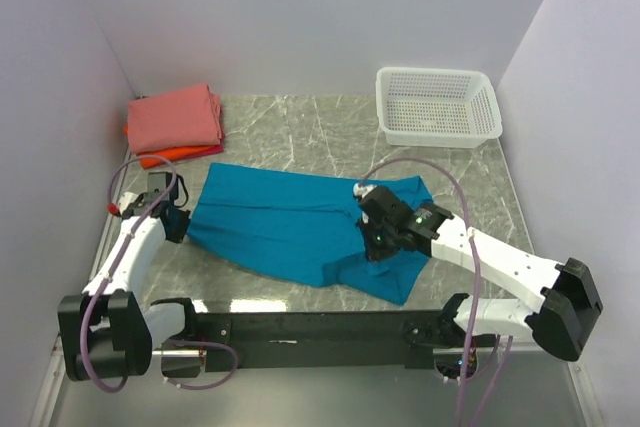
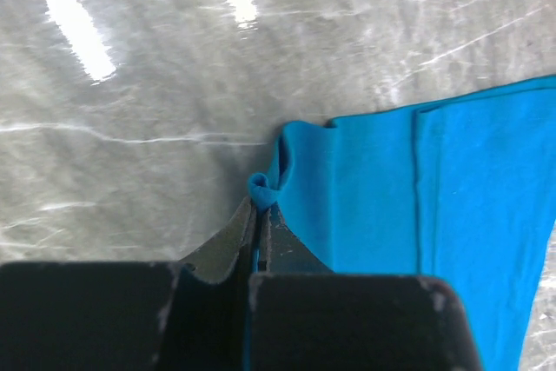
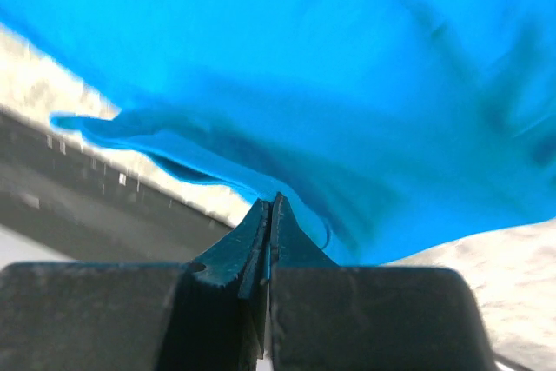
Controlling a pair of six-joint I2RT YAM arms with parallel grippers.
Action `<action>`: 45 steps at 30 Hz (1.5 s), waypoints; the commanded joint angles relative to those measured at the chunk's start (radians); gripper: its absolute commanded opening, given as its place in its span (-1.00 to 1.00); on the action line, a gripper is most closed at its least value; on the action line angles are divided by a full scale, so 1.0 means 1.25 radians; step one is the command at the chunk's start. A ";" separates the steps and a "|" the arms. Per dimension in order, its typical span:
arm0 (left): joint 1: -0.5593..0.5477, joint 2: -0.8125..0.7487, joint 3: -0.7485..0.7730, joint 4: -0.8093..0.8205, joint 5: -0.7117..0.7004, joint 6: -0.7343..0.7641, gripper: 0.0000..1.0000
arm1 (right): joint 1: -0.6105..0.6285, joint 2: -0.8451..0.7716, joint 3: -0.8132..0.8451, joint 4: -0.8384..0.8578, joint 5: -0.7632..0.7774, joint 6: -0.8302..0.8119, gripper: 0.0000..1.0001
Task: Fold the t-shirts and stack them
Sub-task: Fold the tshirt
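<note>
The teal-blue t-shirt (image 1: 290, 222) lies spread across the middle of the table. My left gripper (image 1: 178, 219) is shut on its left edge, and a small bunch of blue cloth (image 2: 261, 187) sticks out past the tips (image 2: 262, 208). My right gripper (image 1: 372, 239) is shut on the shirt's right part and pinches blue cloth (image 3: 365, 84) at its tips (image 3: 272, 202), lifting it slightly. A salmon-pink folded shirt (image 1: 175, 117) lies on top of an orange one (image 1: 180, 155) with a red edge (image 1: 205, 150), at the back left.
A white mesh basket (image 1: 438, 105) stands at the back right. Walls close in the table on the left, back and right. The black rail (image 1: 320, 325) of the arm bases runs along the near edge.
</note>
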 commanded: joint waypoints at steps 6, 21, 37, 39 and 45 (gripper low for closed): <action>0.001 0.116 0.109 0.084 0.043 0.002 -0.99 | -0.106 0.080 0.171 0.001 0.099 -0.083 -1.00; 0.000 0.239 0.210 0.168 0.036 0.017 -0.99 | -0.225 0.137 0.267 0.056 0.158 -0.141 -1.00; 0.000 0.411 0.373 0.108 -0.003 0.051 0.07 | -0.323 0.375 0.366 0.237 0.228 -0.221 -0.36; 0.000 0.389 0.380 0.101 -0.002 0.062 0.65 | -0.333 0.431 0.398 0.244 0.274 -0.219 -0.15; -0.001 0.283 0.346 0.103 0.007 0.082 0.99 | -0.334 0.425 0.447 0.184 0.257 -0.137 0.20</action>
